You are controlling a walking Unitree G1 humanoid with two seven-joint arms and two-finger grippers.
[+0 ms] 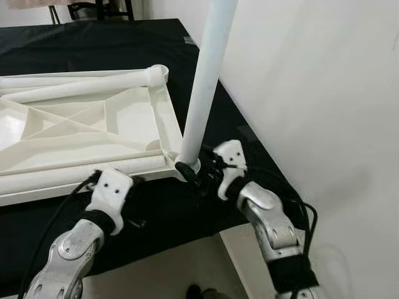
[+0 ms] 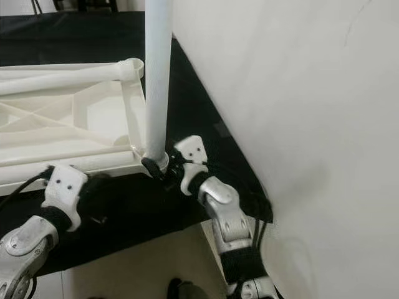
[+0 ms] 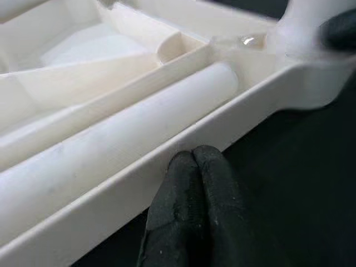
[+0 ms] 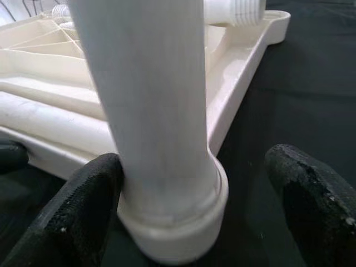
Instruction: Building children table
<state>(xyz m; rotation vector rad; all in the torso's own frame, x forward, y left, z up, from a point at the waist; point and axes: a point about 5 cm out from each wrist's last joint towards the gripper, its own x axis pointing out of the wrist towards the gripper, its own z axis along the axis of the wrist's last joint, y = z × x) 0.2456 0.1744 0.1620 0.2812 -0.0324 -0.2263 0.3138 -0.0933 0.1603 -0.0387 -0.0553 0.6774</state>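
Note:
The white plastic table top (image 1: 134, 121) lies upside down on a black cloth. One white leg (image 1: 206, 81) stands upright in its near right corner socket (image 4: 178, 222). My right gripper (image 4: 192, 189) is open around the base of that leg: one finger (image 4: 78, 206) touches it and the other finger (image 4: 311, 194) stands apart. Shut, my left gripper (image 3: 193, 158) presses its fingertips against the top's near rim (image 3: 111, 194). A loose leg (image 1: 81, 173) lies inside along that rim. More loose legs (image 1: 81, 84) lie along the far side.
A white wall (image 1: 312, 75) rises close on the right of the corner. The black-covered surface (image 1: 162, 212) ends at a front edge just under my wrists, with pale floor (image 1: 168, 268) below. Dark chair legs (image 1: 100, 9) stand at the far back.

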